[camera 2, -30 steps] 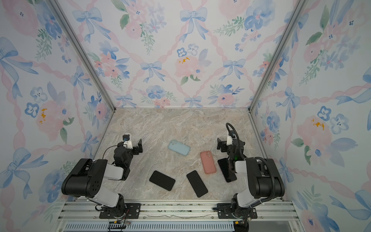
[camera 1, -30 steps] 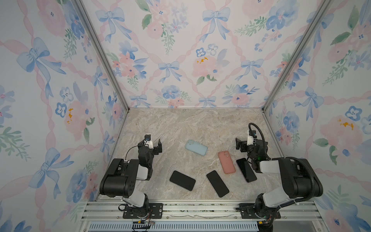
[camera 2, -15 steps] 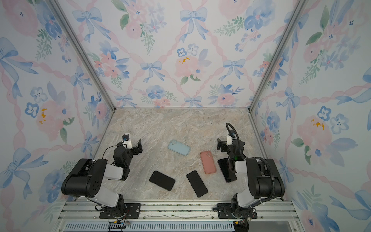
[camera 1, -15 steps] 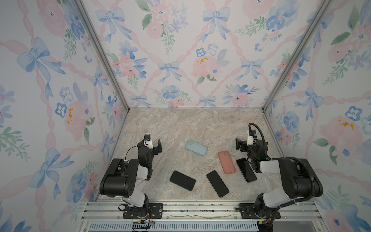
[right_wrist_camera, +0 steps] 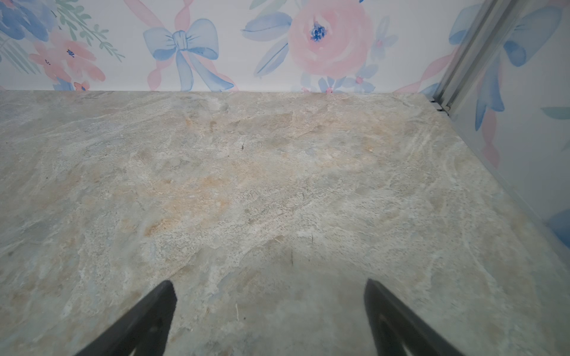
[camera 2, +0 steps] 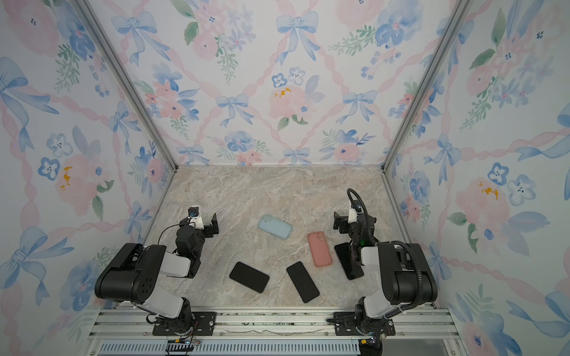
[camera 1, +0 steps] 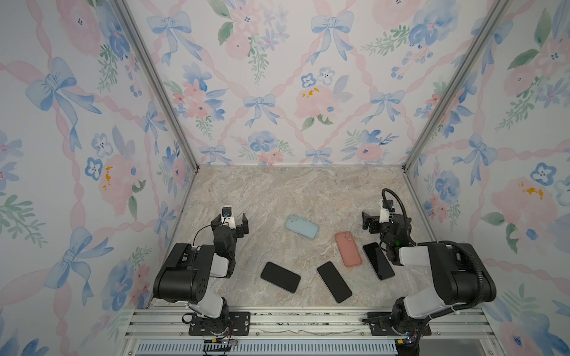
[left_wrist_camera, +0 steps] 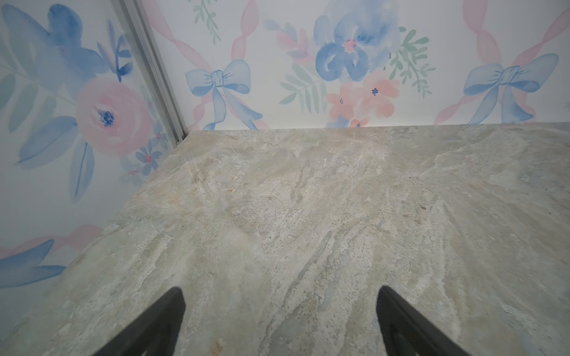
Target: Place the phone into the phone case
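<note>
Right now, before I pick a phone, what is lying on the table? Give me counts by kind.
Black phones: 3 - left phone, middle phone, right phone
Phone cases: 2 - light blue case, pink case
Total: 5

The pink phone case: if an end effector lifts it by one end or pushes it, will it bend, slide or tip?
The pink phone case looks thin and matte, so probably light and somewhat flexible. Lying flat on the smooth table, it would likely slide, not tip. A sideways push might bump the black phone close beside it.
</note>
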`<state>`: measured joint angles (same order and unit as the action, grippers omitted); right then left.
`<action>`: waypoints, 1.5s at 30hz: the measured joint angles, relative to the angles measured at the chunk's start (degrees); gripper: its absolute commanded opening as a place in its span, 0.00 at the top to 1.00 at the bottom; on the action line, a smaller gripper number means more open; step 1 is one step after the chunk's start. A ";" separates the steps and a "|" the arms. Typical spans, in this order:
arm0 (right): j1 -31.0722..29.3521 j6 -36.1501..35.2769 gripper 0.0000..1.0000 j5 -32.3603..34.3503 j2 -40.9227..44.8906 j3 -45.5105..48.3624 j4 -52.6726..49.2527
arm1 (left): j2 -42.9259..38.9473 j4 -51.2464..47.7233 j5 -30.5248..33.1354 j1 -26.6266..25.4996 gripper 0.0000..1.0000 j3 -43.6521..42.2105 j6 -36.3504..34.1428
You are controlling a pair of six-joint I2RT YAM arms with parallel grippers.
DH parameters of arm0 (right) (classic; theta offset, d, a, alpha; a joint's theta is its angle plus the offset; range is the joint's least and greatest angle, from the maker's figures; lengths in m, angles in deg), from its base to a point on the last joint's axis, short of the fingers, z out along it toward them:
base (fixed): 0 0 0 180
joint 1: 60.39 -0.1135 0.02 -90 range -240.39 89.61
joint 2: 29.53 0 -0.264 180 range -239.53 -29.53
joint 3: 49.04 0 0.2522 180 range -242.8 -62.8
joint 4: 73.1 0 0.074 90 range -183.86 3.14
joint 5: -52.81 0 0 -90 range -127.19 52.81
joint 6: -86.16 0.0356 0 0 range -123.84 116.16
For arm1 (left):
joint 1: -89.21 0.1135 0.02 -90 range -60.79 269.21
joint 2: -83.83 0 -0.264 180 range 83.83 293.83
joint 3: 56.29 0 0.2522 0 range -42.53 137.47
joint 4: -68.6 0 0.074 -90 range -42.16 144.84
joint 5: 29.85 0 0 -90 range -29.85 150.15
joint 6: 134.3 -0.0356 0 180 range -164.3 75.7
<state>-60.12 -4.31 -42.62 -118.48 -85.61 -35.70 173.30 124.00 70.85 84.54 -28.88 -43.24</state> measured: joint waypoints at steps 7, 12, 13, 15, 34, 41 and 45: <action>0.00 0.00 0.03 0.04 0.00 0.00 0.00 | 0.00 0.00 0.00 0.26 0.02 0.00 0.00; 0.00 0.00 0.03 -0.02 0.61 0.26 -0.35 | -0.02 -0.04 0.15 0.26 0.02 0.00 0.00; 0.00 0.00 0.03 0.00 1.40 0.26 -1.25 | -0.20 -0.33 0.74 0.13 0.02 0.04 0.00; -0.17 -0.02 0.03 0.11 3.96 -0.04 -4.39 | -1.31 -2.43 2.62 -0.46 0.02 0.48 -0.02; -32.13 -4.85 0.03 13.25 4.92 -29.18 -52.24 | -12.92 -46.99 4.55 -22.77 0.02 19.67 19.76; -33.51 -1.07 0.03 5.66 -3.80 -33.16 -56.46 | -7.06 -56.46 0.35 -24.61 0.02 24.81 26.27; -33.57 1.29 0.00 0.96 -7.50 -33.64 -57.24 | -3.23 -58.93 -4.52 -24.61 0.04 25.57 29.90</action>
<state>-93.69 -3.02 -41.66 -125.98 -119.25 -92.95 170.07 65.08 66.33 59.93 -3.30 -13.34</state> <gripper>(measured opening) 0.991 0.976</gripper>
